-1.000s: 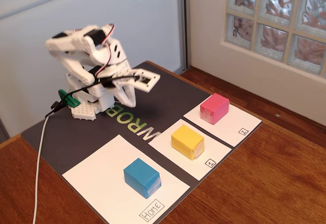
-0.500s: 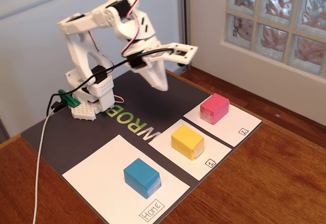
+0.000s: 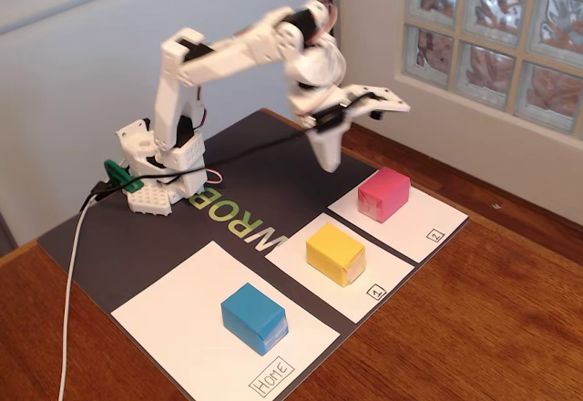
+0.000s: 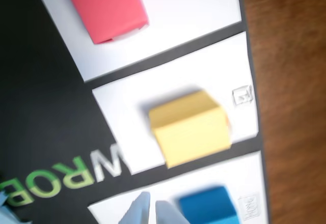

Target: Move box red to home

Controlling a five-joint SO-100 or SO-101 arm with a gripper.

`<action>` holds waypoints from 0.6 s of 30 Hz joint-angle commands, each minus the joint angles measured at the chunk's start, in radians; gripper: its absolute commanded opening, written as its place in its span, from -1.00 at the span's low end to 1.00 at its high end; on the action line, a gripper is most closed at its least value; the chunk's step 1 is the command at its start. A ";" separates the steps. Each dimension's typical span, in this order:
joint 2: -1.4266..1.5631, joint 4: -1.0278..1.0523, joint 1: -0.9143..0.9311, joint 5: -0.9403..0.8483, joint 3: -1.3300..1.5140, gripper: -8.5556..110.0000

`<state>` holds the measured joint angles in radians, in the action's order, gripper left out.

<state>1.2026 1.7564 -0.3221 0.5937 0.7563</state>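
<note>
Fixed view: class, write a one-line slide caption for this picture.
White arm's gripper hangs near the yellow box on sheet 1; the blue box occupies the Home sheet.

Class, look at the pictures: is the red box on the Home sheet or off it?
Off it. The red box sits on the sheet labelled 2.

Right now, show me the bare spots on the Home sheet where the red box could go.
The Home sheet is bare on its left half, toward the black mat, left of the blue block. It is crowded near the label corner beside the blue block. The red box sits on sheet 2.
</note>
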 commanded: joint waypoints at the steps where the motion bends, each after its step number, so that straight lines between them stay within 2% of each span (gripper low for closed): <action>1: -0.011 0.075 -0.051 -0.074 -0.078 -0.83; 6: -0.083 0.075 -0.103 -0.112 -0.164 -0.83; 18: -0.212 0.012 -0.189 0.014 -0.244 -0.75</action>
<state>0.9833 1.7533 -0.4939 0.5921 0.5584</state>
